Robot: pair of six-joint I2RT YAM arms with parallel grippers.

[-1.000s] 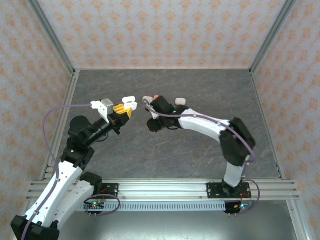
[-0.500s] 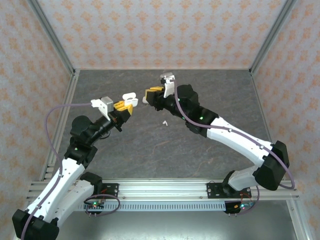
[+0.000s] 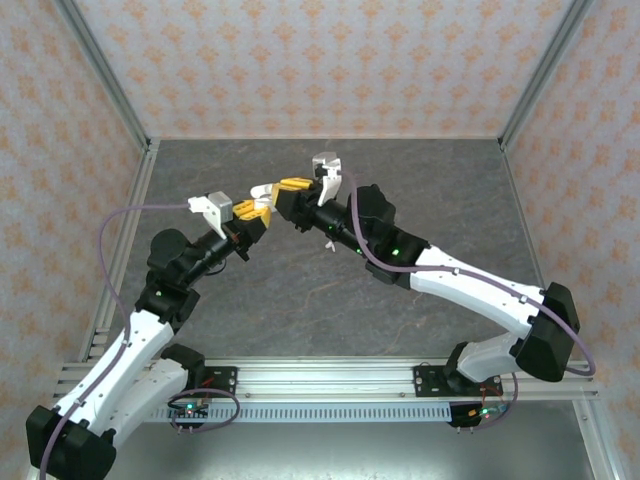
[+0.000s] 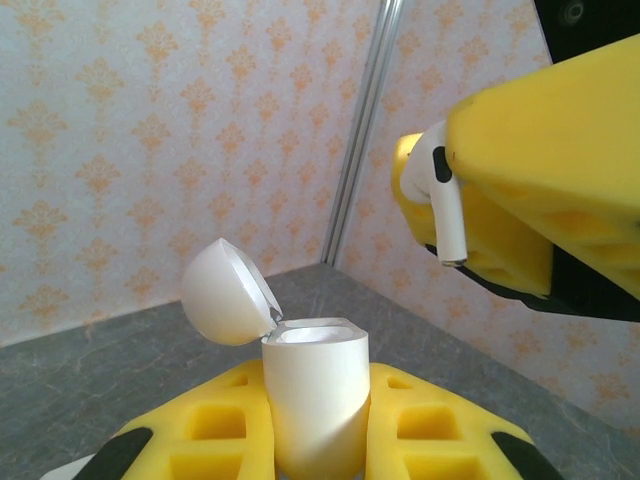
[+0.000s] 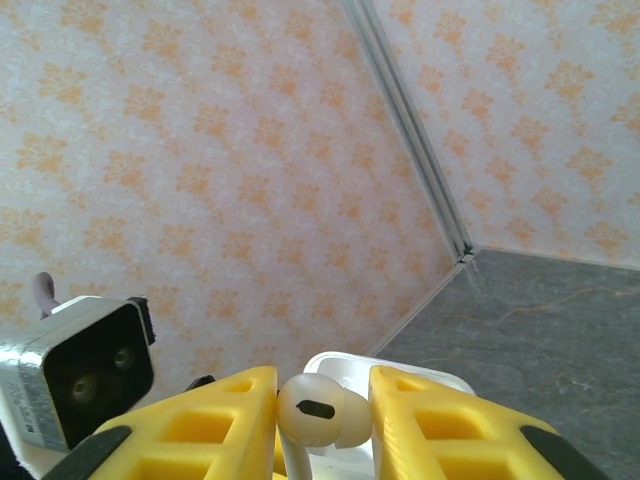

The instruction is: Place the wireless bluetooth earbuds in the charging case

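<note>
My left gripper point(image 4: 318, 445) is shut on the white charging case point(image 4: 315, 395), held upright with its lid point(image 4: 228, 292) hinged open to the left. In the top view this left gripper point(image 3: 252, 213) and the case point(image 3: 262, 194) hang above the table's back middle. My right gripper point(image 5: 322, 418) is shut on a white stemmed earbud point(image 5: 318, 410), one of the wireless bluetooth earbuds. The case's open rim point(image 5: 400, 378) lies just behind it. From the left wrist, the earbud point(image 4: 441, 200) hangs stem down, above and to the right of the case mouth. The right gripper point(image 3: 291, 186) nearly meets the left one.
A loose white earbud point(image 3: 328, 245) lies on the grey table point(image 3: 300, 300) beside the right forearm. Patterned walls and aluminium corner posts point(image 3: 105, 75) close in the table at the back and sides. The left wrist camera block point(image 5: 80, 370) sits close to the right fingers.
The right arm has lifted off the table and swung left, bringing the earbud up next to the open case. The left gripper has shifted slightly right with the case.
</note>
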